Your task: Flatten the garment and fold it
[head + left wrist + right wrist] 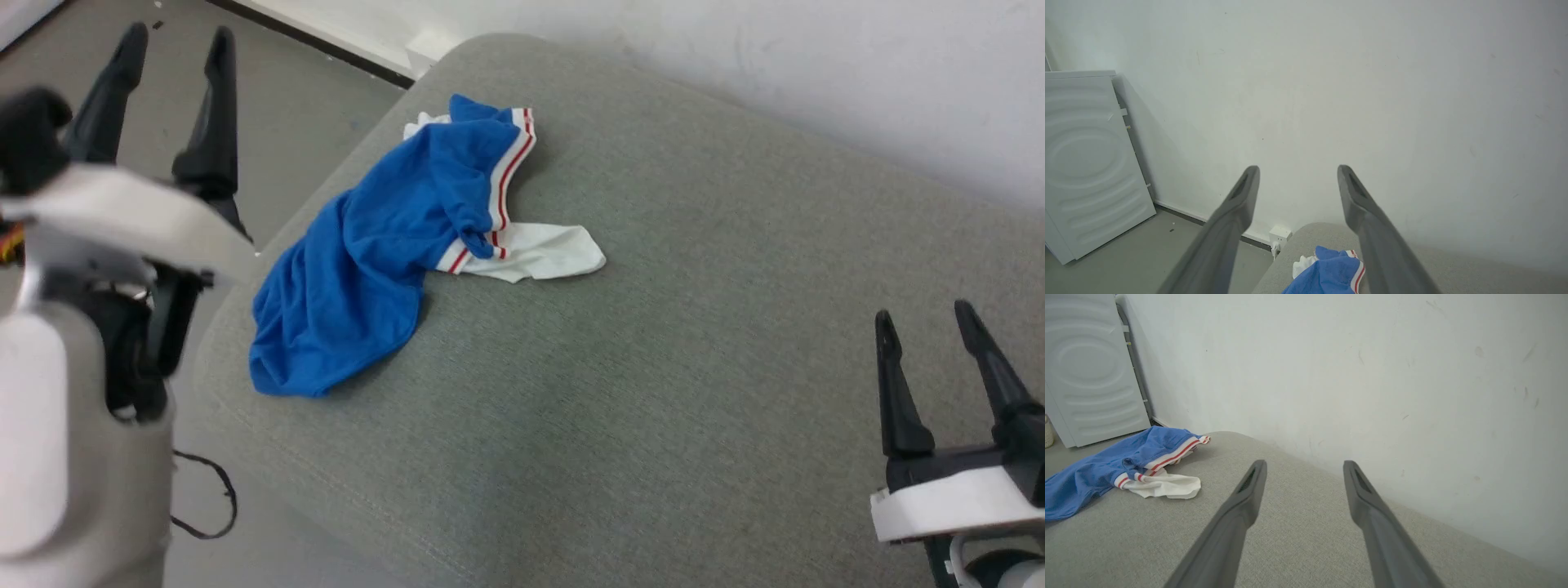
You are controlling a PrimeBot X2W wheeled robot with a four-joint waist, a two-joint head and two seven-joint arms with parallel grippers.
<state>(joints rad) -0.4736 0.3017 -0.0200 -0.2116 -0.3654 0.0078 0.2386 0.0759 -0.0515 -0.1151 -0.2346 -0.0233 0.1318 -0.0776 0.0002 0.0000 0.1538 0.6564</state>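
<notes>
Crumpled blue shirt (367, 269) lies upper left of the frame, near the grey cushion's (653, 367) edge. My left claw (177, 37) and right claw (923, 314) hang spread and empty. A one-sided tug could drag it onto the floor (310, 106).

The left hand (178, 33) and right hand (923, 312) each carry two long, tapering black fingers (211, 122). Behind each sits a white wrist collar (131, 216); behind the left's, a pale grey forearm (49, 425).
</notes>
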